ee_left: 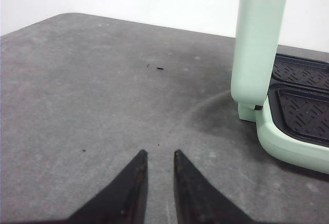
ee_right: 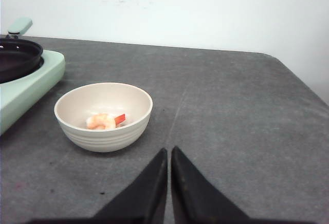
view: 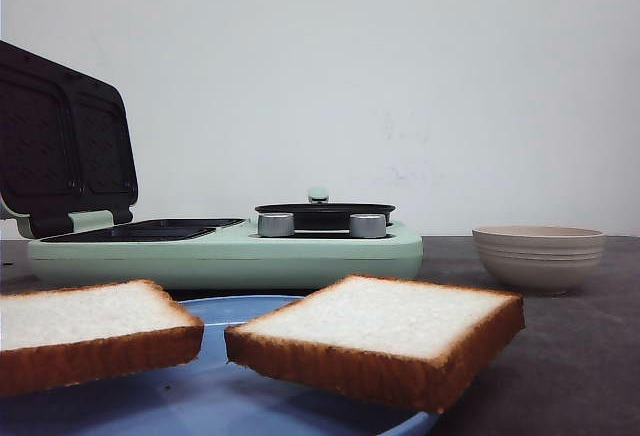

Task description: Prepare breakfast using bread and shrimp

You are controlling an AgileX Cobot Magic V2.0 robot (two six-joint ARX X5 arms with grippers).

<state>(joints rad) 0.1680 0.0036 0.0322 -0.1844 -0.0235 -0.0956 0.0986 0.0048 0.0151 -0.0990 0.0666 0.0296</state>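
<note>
Front view: two thick slices of white bread lay on a blue plate (view: 250, 396) at the bottom of the frame. The left slice (view: 90, 331) sat at lower left, cut off by the frame edge; the right slice (view: 380, 331) sat at lower centre, its far corner overhanging the plate rim. A narrow gap separated them; pale faces up, orange-brown crusts showing.

Behind the plate, mid-left, stood a mint-green breakfast maker (view: 230, 251) on the grey table (view: 580, 356). Its dark-lined lid (view: 65, 141) stood raised at upper left over the ribbed grill plate (view: 150, 228). On its right half sat a small black pan (view: 325, 213), with two silver knobs (view: 275, 224) on the unit's edge in front of it. At mid-right, apart from the appliance, stood a cream ribbed bowl (view: 538, 256).

Right wrist view: the same bowl (ee_right: 103, 116) appeared left of centre, holding one shrimp (ee_right: 103, 122), pink-orange with a red tail. The right gripper (ee_right: 168, 154) hung at bottom centre, near the bowl, not touching it; fingertips pressed nearly together, nothing between them.

Left wrist view: the left gripper (ee_left: 157, 157) hung over bare table at bottom centre, tips slightly parted, holding nothing. The upright lid and grill plate edge filled the right side, well apart from the tips.
</note>
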